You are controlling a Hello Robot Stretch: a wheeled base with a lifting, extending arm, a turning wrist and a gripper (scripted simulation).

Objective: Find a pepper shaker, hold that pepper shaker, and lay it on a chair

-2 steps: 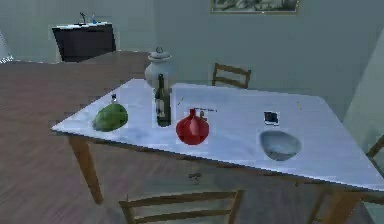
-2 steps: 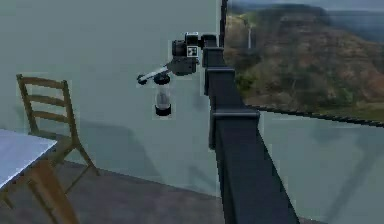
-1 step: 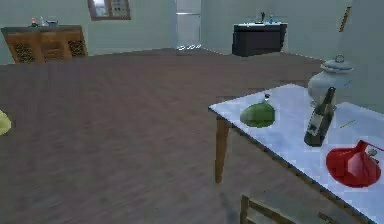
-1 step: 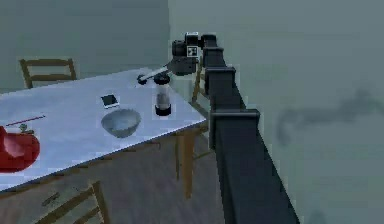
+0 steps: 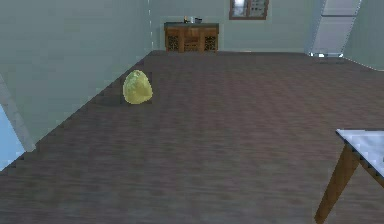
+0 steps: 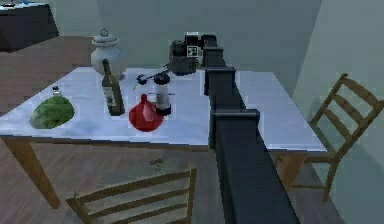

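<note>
Arm point(image 6: 235, 130) reaches out over the table point(image 6: 270, 115). Hand point(image 6: 172, 68) is near the far edge, just behind a small pale jar point(image 6: 162, 93) with a dark cap, mid-table, probably the pepper shaker. Can't tell finger spread, or whether it holds anything. Grasp needs a square approach: red cone point(image 6: 147, 114) just beside it, bottle point(image 6: 110, 88) near. Chair point(image 6: 345, 105) at the table's right edge.

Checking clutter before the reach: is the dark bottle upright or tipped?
Upright: the dark bottle stands on its base on the table, neck up.

table point(image 6: 270, 110): bottle point(image 6: 112, 90), white jar point(image 6: 106, 48), green melon point(image 6: 52, 110), red cone point(image 6: 146, 114) | yellow sack point(image 5: 137, 88) | cabinet point(image 5: 191, 38)
</note>
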